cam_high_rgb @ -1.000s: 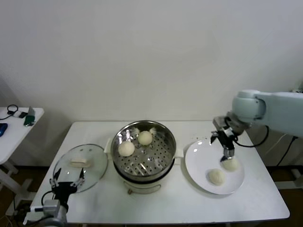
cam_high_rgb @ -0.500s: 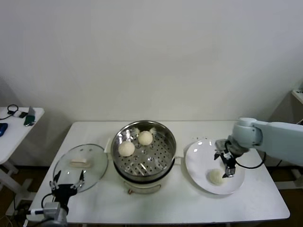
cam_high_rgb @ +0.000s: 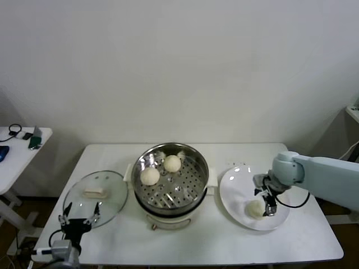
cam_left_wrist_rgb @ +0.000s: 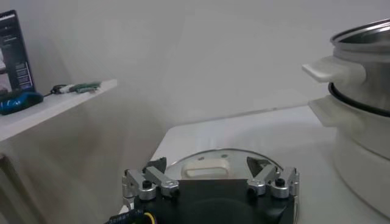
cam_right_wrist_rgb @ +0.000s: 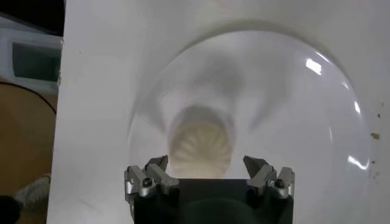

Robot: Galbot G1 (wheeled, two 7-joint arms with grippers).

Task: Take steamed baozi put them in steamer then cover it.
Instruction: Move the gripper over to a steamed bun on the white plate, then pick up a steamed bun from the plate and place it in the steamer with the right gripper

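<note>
Head view: my right gripper point(cam_high_rgb: 268, 203) sits low over the white plate point(cam_high_rgb: 231, 189) on the counter point(cam_high_rgb: 202, 241). One baozi point(cam_high_rgb: 255, 209) shows just beside my jaws, on their side toward the steamer point(cam_high_rgb: 170, 175). Another bun hides under the arm. Two buns point(cam_high_rgb: 150, 176) already lie on the steamer's perforated steel floor. My left gripper point(cam_high_rgb: 79, 216) is parked by the near edge of the cover point(cam_high_rgb: 96, 193), far from the plate, so the right arm is clearly nearer for this pick.

Left wrist view: left jaws point(cam_left_wrist_rgb: 210, 182) spread, empty. The glass cover point(cam_left_wrist_rgb: 207, 166) lies flat just ahead, its cream bar handle running across the jaw line. The steamer point(cam_left_wrist_rgb: 359, 91) wall is shiny, with a white handle.

Right wrist view: right jaws point(cam_right_wrist_rgb: 209, 176) spread, holding nothing. A baozi point(cam_right_wrist_rgb: 201, 141) sits straight ahead, centred between them. It is round, with no long axis, pleated top, soft matte dough. The plate point(cam_right_wrist_rgb: 292, 103) is smooth and glossy. I judge the next move is straight down, then a gentle close.
</note>
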